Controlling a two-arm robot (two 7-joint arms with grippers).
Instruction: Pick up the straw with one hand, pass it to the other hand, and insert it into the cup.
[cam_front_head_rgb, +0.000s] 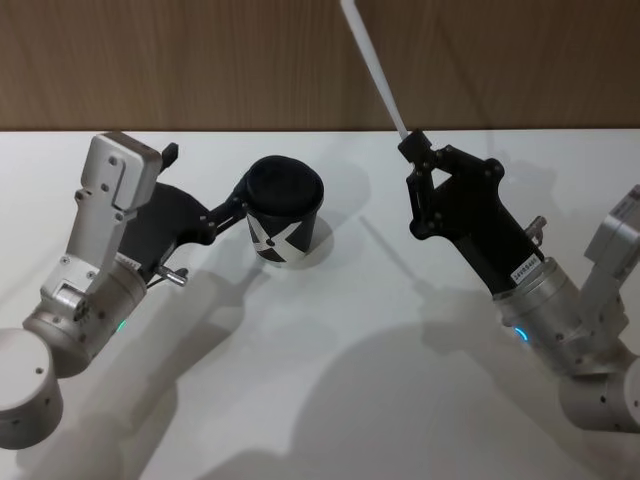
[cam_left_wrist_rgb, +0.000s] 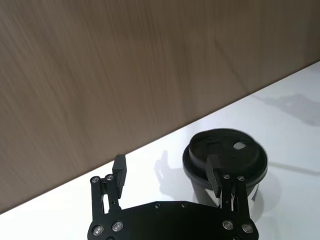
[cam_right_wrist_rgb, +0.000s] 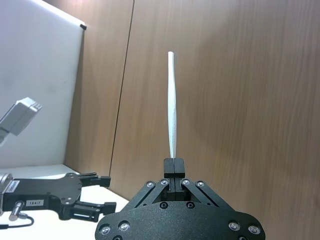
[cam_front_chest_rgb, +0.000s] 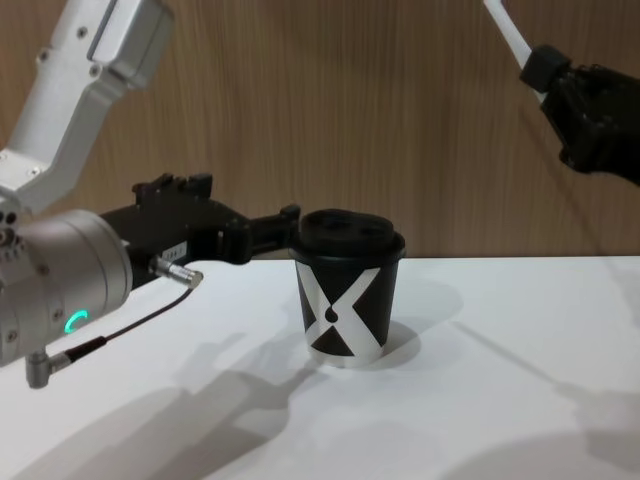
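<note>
The white table (cam_front_head_rgb: 400, 340) has a smooth, faintly glossy top that runs back to a wood-grain wall (cam_front_head_rgb: 200, 60). One thing stands directly on it: a small black paper cup (cam_front_head_rgb: 283, 215), upright, set toward the back of the table and a little left of centre in the head view. Its base sits flat on the tabletop. The cup's side, turned to the robot, bears a large white X with a black drop mark in it, and a black domed lid (cam_left_wrist_rgb: 225, 147) closes its top. Soft grey shadows lie across the white surface around the cup's base and nearer the front.
</note>
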